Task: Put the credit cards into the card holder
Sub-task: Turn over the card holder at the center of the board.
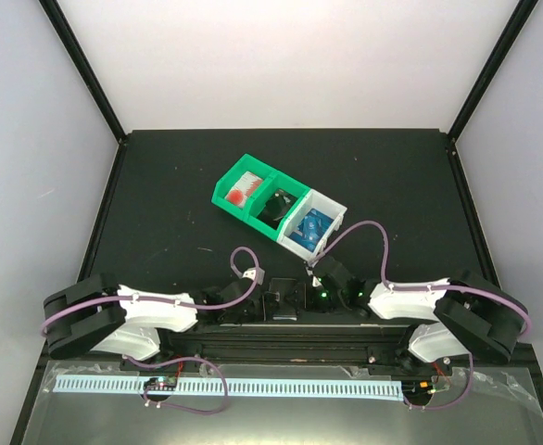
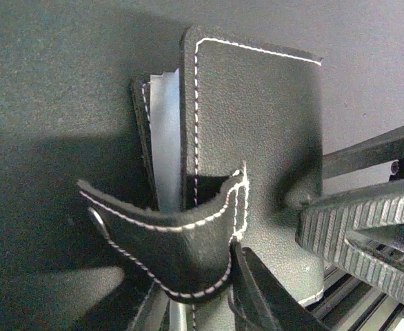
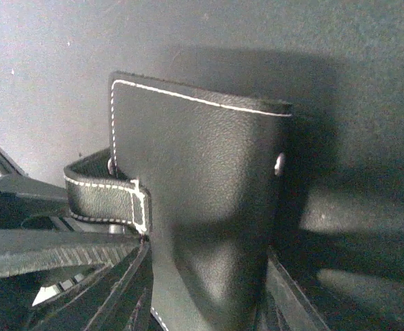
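The black worktop (image 1: 160, 204) is carrying a green bin (image 1: 227, 204) and a white bin (image 1: 338, 209) side by side around its middle, slightly toward the far edge. Both arms are meeting at the centre of the near edge.

There the card holder (image 2: 257, 138) is standing upright off the surface. The right gripper (image 3: 209, 296) is opening around its closed covers from below. The left gripper (image 2: 202, 307) appears to be pinching its lower edge on the strap side, though that grip is partly hidden.

The credit cards (image 1: 312, 226) are lying as a blue stack in the white bin, well apart from the holder and nearer the right edge than the left.

The step in hand looks like opening the holder:
- The strap (image 2: 167, 241) is hanging loose and curling outward.
- A pale clear sleeve (image 2: 166, 138) is showing in the gap.
- The snap stud (image 3: 278, 164) is sitting bare on the cover.

To do this well, one claw should be holding a single cover firmly. The other should be peeling the opposite cover away slowly, gripping leather rather than the sleeve. The strap should be kept out of the opening.
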### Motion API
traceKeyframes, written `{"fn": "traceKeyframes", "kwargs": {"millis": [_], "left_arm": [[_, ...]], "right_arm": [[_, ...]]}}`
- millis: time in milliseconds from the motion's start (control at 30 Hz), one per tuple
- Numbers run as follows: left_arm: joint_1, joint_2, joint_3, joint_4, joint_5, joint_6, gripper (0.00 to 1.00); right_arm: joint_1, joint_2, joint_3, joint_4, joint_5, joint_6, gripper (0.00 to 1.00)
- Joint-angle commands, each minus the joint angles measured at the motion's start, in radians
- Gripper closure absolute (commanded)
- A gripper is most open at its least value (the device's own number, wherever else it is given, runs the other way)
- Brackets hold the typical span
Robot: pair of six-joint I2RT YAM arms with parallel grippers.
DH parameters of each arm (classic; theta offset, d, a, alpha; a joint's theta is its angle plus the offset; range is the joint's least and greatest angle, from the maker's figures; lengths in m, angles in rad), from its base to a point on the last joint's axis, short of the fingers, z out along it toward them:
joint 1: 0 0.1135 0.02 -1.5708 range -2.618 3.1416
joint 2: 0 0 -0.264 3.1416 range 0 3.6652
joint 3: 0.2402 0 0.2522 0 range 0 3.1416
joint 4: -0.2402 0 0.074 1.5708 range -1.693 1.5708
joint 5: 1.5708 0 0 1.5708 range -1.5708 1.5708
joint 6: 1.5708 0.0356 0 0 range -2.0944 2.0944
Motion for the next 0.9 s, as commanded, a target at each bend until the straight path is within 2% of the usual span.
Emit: {"fn": "traceKeyframes", "kwargs": {"millis": [0, 233, 467, 533, 633, 767, 867], "left_arm": [[-0.007, 0.047, -0.023, -0.098, -0.028, -0.039, 0.79], [-0.006, 0.052, -0.107, -0.028, -0.019, -0.059, 0.80], [-0.007, 0.073, -0.134, 0.017, -0.006, -0.070, 0.79], [-0.007, 0.077, -0.135, 0.027, -0.002, -0.073, 0.79], [-0.007, 0.068, -0.140, 0.028, -0.006, -0.074, 0.79], [-0.005, 0.038, -0.142, 0.018, -0.013, -0.069, 0.75], [-0.005, 0.002, -0.129, -0.006, -0.009, -0.051, 0.66]], "right_arm": [[0.012, -0.019, -0.053, 0.001, -0.020, 0.027, 0.54], [0.011, -0.021, -0.079, 0.017, -0.007, 0.017, 0.51], [0.012, 0.119, -0.072, 0.277, -0.154, 0.034, 0.52], [0.011, 0.143, -0.081, 0.360, -0.174, 0.062, 0.57], [0.011, 0.128, -0.091, 0.400, -0.160, 0.083, 0.68], [0.012, 0.056, -0.090, 0.351, -0.124, 0.069, 0.82], [0.012, -0.001, -0.069, 0.253, -0.091, 0.038, 0.92]]}}
